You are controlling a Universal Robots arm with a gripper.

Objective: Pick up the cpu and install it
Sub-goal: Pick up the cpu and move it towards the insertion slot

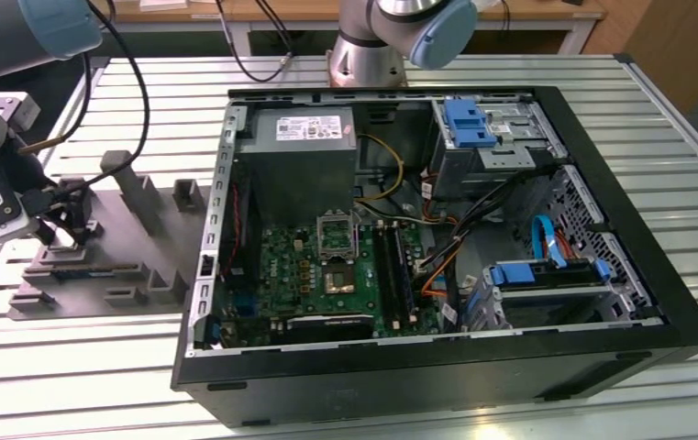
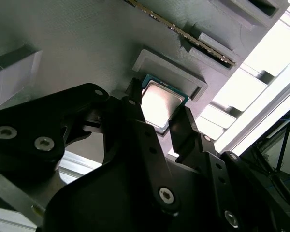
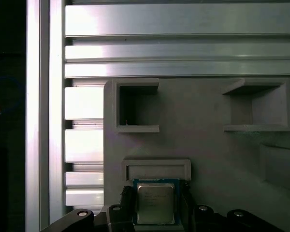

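The cpu (image 3: pixel 154 202) is a small square chip with a silvery top and a thin green rim. It sits by a raised ledge of the grey plastic fixture (image 3: pixel 208 145). My gripper (image 3: pixel 155 209) straddles it, one black finger against each side, and looks shut on the chip. The second wrist view shows the cpu (image 2: pixel 159 102) held between the two fingers (image 2: pixel 135 121) of the gripper (image 2: pixel 158 107). In the exterior view my gripper (image 1: pixel 61 234) is low over the fixture (image 1: pixel 104 266) at the exterior view's left. The motherboard socket (image 1: pixel 338 273) lies in the open black computer case (image 1: pixel 447 371).
The fixture carries upright grey blocks (image 1: pixel 140 197) and pockets (image 3: pixel 137 108) near the gripper. Ribbed aluminium table slats (image 1: pixel 80 367) surround it. Inside the case are a power supply (image 1: pixel 312 156), blue drive brackets (image 1: pixel 469 124) and loose cables (image 1: pixel 471 229). A second robot base (image 1: pixel 367 55) stands behind the case.
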